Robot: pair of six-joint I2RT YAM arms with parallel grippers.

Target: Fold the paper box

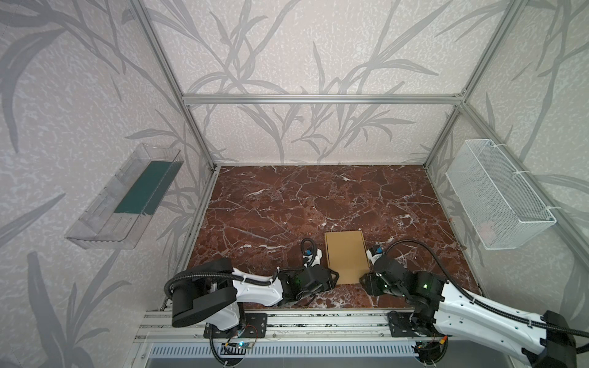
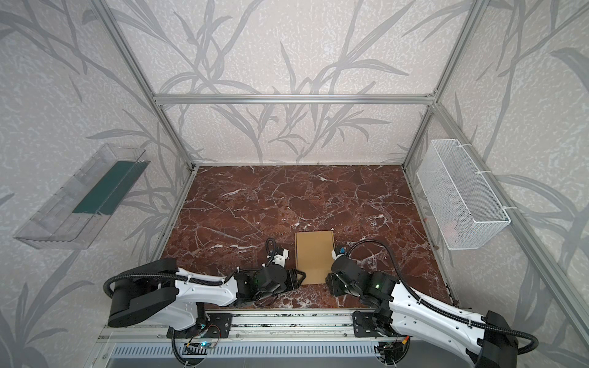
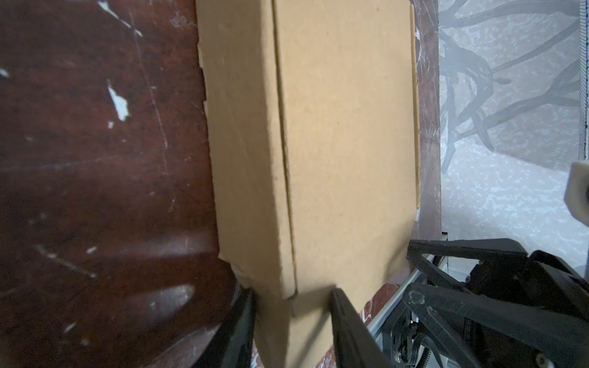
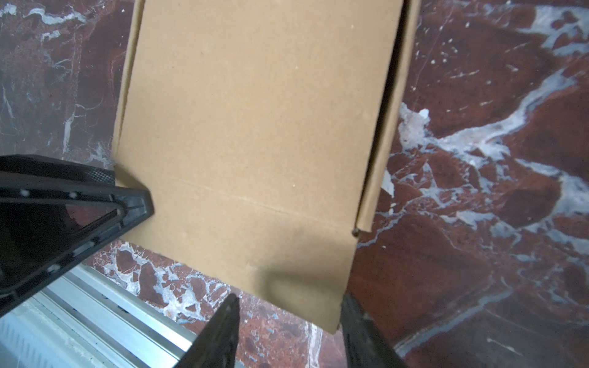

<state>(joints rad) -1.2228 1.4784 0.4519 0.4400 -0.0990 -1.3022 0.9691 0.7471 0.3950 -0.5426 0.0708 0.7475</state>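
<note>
The paper box is a flat, closed tan cardboard mailer lying near the front of the marble table. A narrow flap sticks out of its near edge. My left gripper is at the box's near left corner. One finger sits low beside the side wall and the other on top, and both press on the paper box. My right gripper is open at the near right corner. The corner of the paper box flap lies between its fingers, close to one finger.
A clear plastic tray hangs on the left wall and a white wire basket on the right wall. An aluminium rail runs along the table's front edge on the near side of both grippers. Frame posts stand at the table's corners.
</note>
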